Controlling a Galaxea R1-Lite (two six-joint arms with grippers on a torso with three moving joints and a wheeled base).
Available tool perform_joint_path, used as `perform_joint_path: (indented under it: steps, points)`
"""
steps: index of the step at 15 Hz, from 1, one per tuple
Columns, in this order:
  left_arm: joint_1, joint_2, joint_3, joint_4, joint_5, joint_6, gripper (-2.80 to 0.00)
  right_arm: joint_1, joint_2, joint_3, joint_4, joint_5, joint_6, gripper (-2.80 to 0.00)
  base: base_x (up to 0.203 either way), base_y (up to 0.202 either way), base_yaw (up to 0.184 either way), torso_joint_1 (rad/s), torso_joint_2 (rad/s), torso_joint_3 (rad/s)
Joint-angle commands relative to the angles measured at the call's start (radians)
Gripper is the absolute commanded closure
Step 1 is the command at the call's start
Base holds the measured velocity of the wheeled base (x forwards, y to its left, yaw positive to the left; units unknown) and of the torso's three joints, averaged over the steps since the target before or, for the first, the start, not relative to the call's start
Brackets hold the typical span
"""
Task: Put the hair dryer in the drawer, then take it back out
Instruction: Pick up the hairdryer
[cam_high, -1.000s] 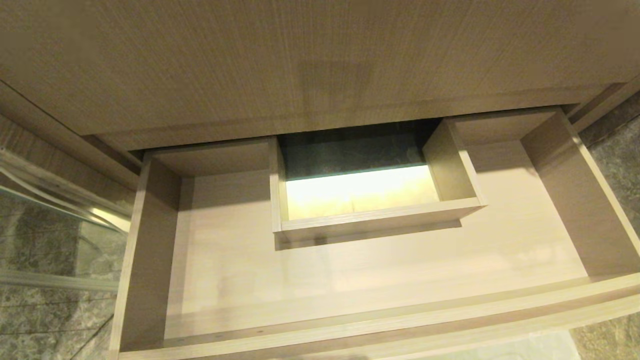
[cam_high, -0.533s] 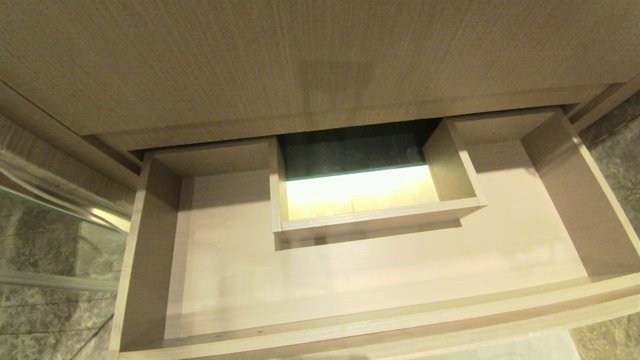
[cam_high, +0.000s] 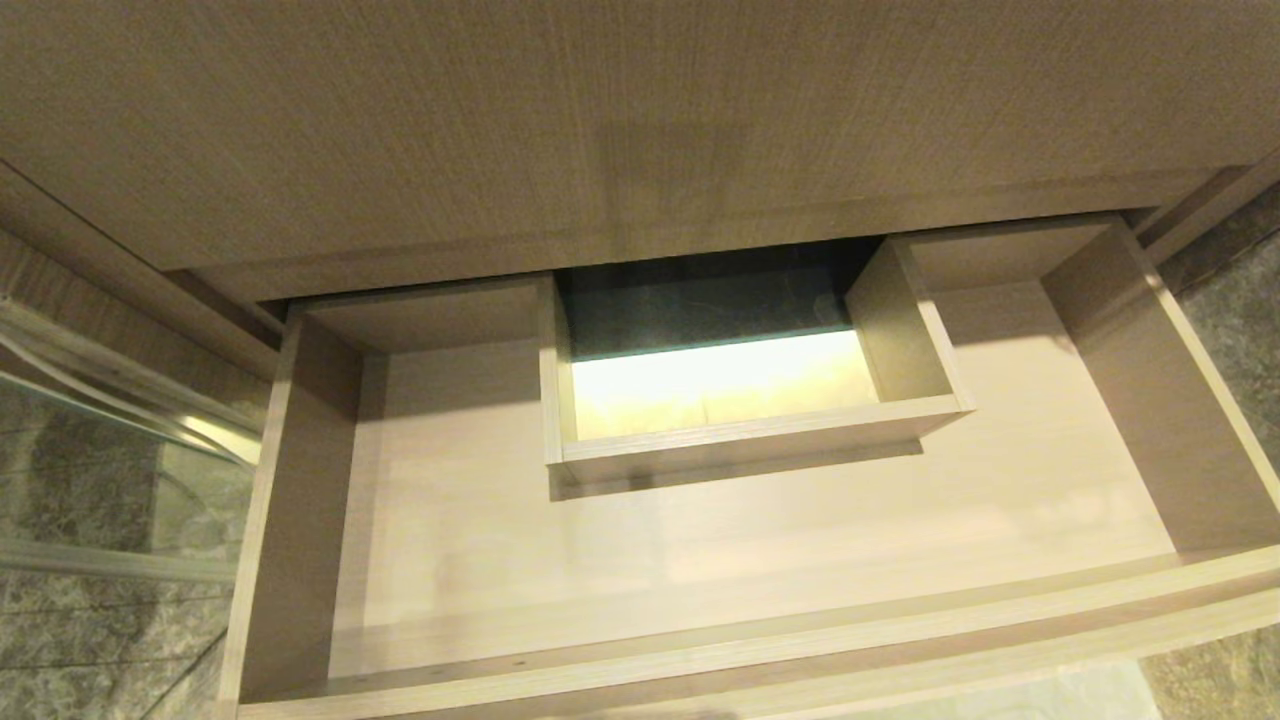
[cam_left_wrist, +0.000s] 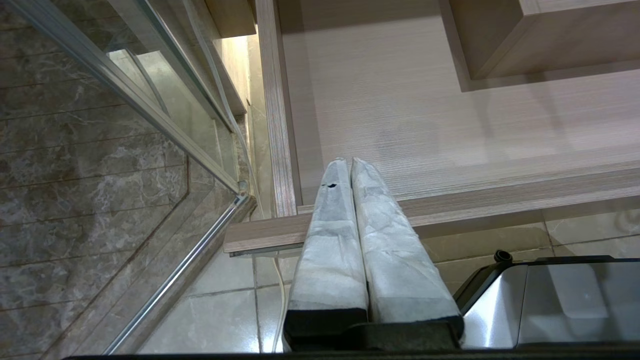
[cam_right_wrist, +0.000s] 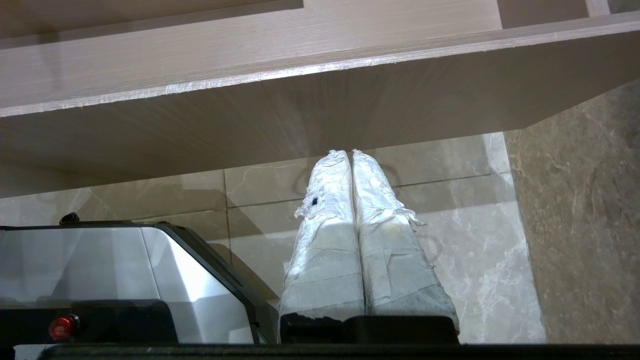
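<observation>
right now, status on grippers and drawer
Left gripper shut, empty, at drawer front. Right gripper shut, empty, below it. Drawer open, empty; hair dryer not in view. Nothing obstructing.

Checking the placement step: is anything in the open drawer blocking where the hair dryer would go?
Nothing visible does. The drawer is pulled out and its floor is bare; only the boxed cut-out takes up the middle rear. The hair dryer itself is in no view.
</observation>
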Motion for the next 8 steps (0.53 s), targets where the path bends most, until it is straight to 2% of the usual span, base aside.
perform_joint_path:
  steps: [1,8]
  points:
    - [0.000,0.000,0.000,-0.001,0.000,0.000,0.00,0.000,0.003,0.000,0.001,0.002,-0.003,0.00,0.000,0.000,0.000,0.000,0.00,0.000]
    - [0.000,0.000,0.000,-0.001,0.000,0.000,0.00,0.000,0.003,0.000,0.001,0.005,-0.004,0.00,0.000,0.000,0.000,0.000,0.00,0.000]
